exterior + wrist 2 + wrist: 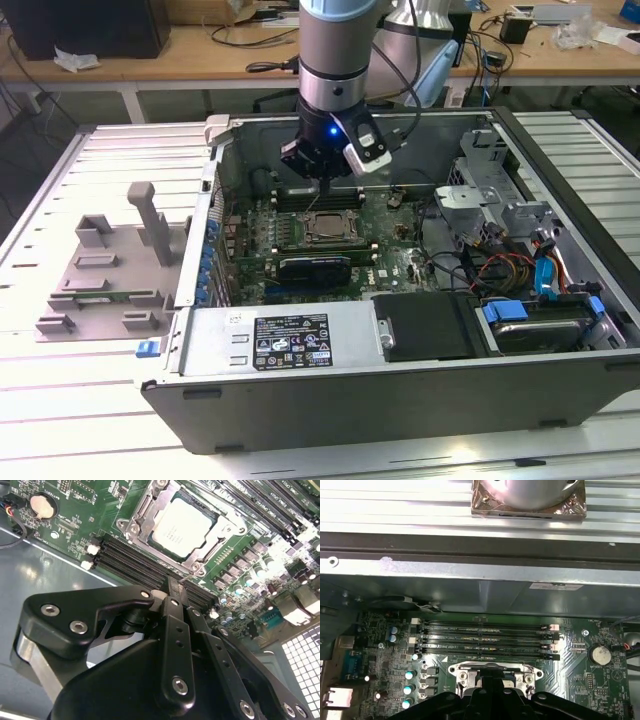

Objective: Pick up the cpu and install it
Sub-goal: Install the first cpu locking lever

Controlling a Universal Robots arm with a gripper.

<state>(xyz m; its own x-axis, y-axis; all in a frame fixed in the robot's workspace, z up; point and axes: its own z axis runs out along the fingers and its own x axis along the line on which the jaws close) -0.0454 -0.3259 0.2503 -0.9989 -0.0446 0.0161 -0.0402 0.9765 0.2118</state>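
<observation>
Now | gripper (173, 586): closed tight, holding nothing, tip above the memory slots (131, 560) just beside the socket frame (134, 528) | cpu (184, 526): lying flat inside that frame, metal top up | judgement: seating looks done; any motion should be purely vertical, without brushing the chip.

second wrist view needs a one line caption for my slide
Shut, empty pincer hangs near the cpu, which lies in its socket on the green motherboard beside the memory slots.
</observation>
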